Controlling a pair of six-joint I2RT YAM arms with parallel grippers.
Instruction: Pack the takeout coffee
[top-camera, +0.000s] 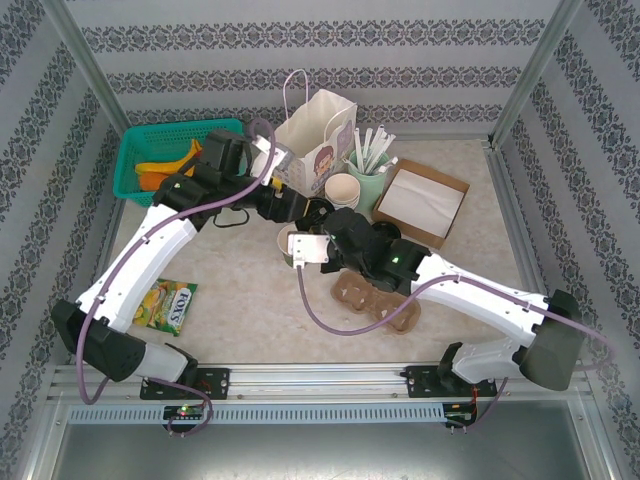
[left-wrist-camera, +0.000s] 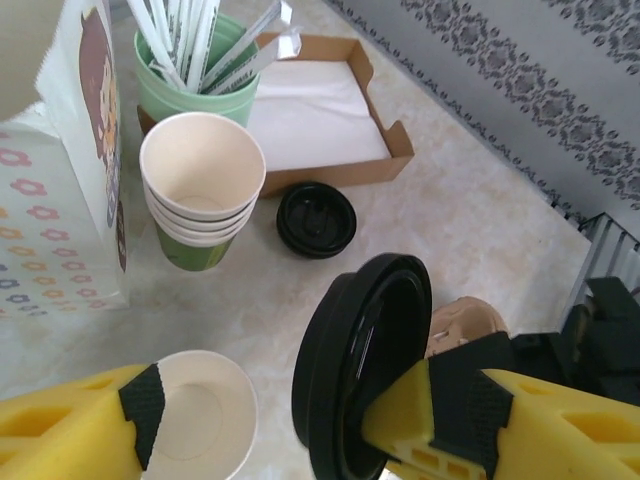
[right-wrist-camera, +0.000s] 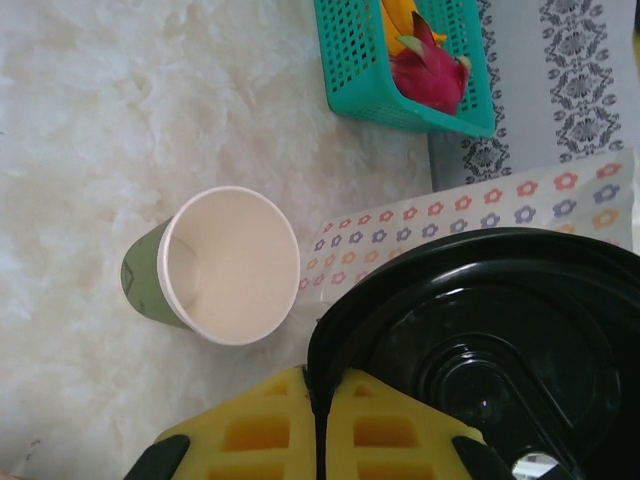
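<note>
Right wrist view: the right hand (right-wrist-camera: 322, 392) is clamped on the edge of the black lid (right-wrist-camera: 500, 340), lower right of frame. The cup (right-wrist-camera: 230, 265) stands open and lidless on the bench (right-wrist-camera: 90, 120), left of centre. In the left wrist view, the left hand (left-wrist-camera: 290, 410) has its fingers apart, straddling cup and lid along the bottom edge. We judge two hazards. The lid, held on edge, may seat askew and tip the light cup. The left hand, if it closes, may strike the lid or crush the paper wall.
</note>
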